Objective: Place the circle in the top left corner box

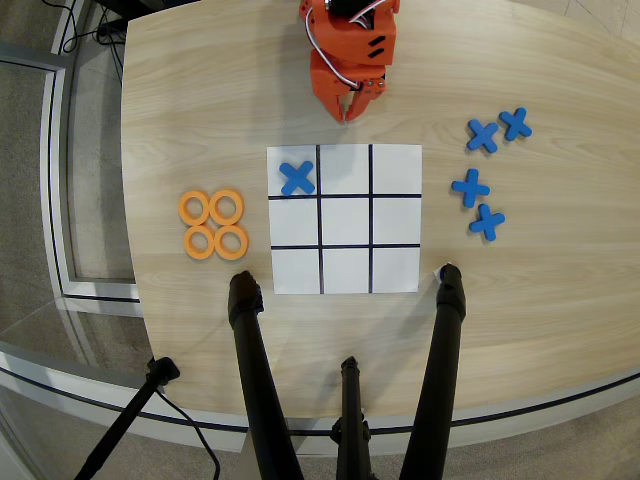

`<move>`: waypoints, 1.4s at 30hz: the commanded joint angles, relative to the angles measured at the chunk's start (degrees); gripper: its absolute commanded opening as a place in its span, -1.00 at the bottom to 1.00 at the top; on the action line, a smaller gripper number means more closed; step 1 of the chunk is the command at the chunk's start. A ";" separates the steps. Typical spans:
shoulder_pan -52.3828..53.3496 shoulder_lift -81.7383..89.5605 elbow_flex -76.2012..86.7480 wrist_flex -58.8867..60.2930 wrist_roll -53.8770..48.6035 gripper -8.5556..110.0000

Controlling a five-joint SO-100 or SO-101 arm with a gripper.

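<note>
1. Circle (227, 207): orange ring, upper right of a tight 2x2 cluster of four rings on the wood table (180, 110), left of the paper grid (345, 219) in overhead view; parked off-grid as supply, none played yet.
2. Target: top left corner box (396, 269), blank, lower right in this view, diagonal to cell w/ blue cross (297, 177).
3. Gripper (350, 112): above grid's top edge, well apart from rings, holding nothing; fingertips look nearly pressed together, tho small to judge.
4. Four spare blue crosses (484, 182) right of grid.
5. Judged: pick not begun; needs reach across to rings first.
</note>
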State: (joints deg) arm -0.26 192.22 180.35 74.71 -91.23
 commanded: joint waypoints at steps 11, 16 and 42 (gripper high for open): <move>-2.46 -2.29 -2.81 1.67 -0.88 -0.83; -0.09 -7.56 -11.25 0.79 -1.49 -0.75; 28.04 -80.07 -47.64 -52.82 -10.46 -0.64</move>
State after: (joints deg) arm 25.93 115.05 136.05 23.12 -100.02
